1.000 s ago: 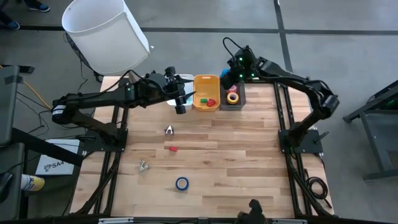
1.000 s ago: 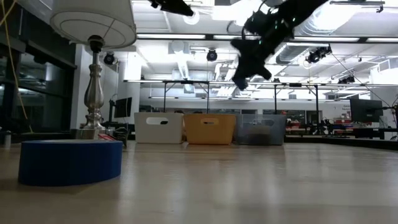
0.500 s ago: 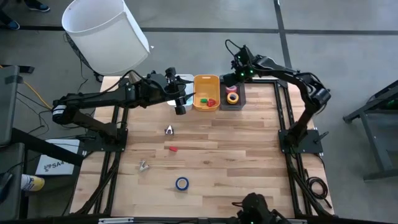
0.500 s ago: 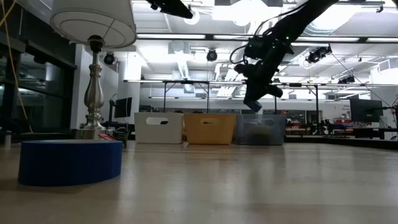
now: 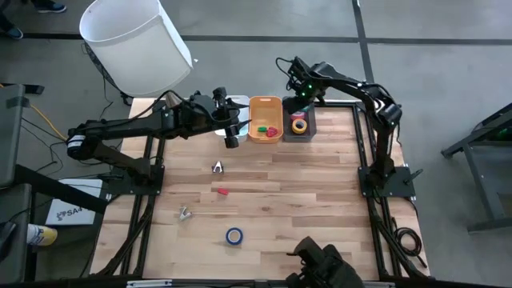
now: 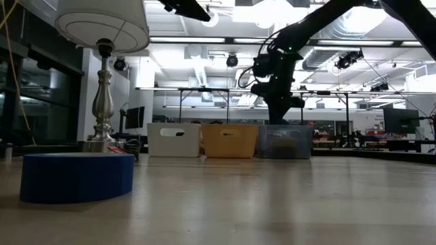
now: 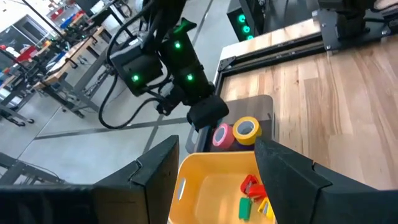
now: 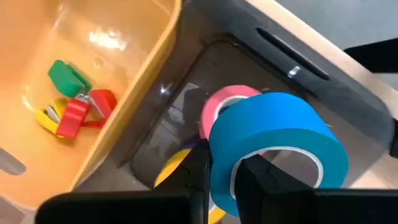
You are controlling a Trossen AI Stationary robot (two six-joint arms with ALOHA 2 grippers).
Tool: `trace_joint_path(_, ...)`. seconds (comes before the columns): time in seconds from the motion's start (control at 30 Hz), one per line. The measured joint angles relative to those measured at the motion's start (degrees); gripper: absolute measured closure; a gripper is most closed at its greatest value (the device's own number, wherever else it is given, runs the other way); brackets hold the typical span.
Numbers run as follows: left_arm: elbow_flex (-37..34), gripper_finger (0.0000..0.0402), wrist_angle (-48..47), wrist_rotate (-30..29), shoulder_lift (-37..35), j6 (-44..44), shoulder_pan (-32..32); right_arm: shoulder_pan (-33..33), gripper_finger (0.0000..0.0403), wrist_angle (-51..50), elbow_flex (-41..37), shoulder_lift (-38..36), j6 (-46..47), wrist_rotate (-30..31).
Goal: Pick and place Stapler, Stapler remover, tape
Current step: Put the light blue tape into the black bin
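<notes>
Blue tape on table (image 5: 234,235): 1 roll lies flat at the near edge of the table (image 5: 320,192), well apart from both arms; in the low view it is the wide blue ring at the left. Judged light and stiff. Best hold: 1 finger inside the open centre, 1 on the outer wall, since the smooth outer band could slip if squeezed from both sides.

Small items mid-table: a metal piece (image 5: 185,213), a red piece (image 5: 222,192) and another metal piece (image 5: 217,167) lie loose between the near roll and the bins; too small to name surely.

Left gripper (image 5: 231,128): hangs by the white bin (image 5: 222,128) and beside the yellow bin (image 5: 265,108), its fingers (image 7: 155,180) spread apart and holding nothing.

Yellow bin: holds small red, green and yellow pieces (image 8: 71,106).

Right gripper (image 5: 301,96): over the dark bin (image 5: 309,126), clamped on a blue tape roll (image 8: 273,146), with 1 finger seemingly through the centre and 1 outside the wall. That hold looks secure; the roll hangs tilted, so it may land on edge.

Dark bin contents: a pink roll (image 8: 227,102) and a yellow roll (image 7: 246,129) lie inside, under the held roll.

Progress: as judged, this roll is about to be let go, and 1 roll plus the loose items remain.
</notes>
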Motion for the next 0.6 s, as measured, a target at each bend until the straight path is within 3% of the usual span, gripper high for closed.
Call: trace_joint_path(0.6,-0.02,0.0195,-1.62,-0.04,0.00,-0.27,0.00,0.55,0.0370,0.66,0.00,2.98,1.63,-2.33)
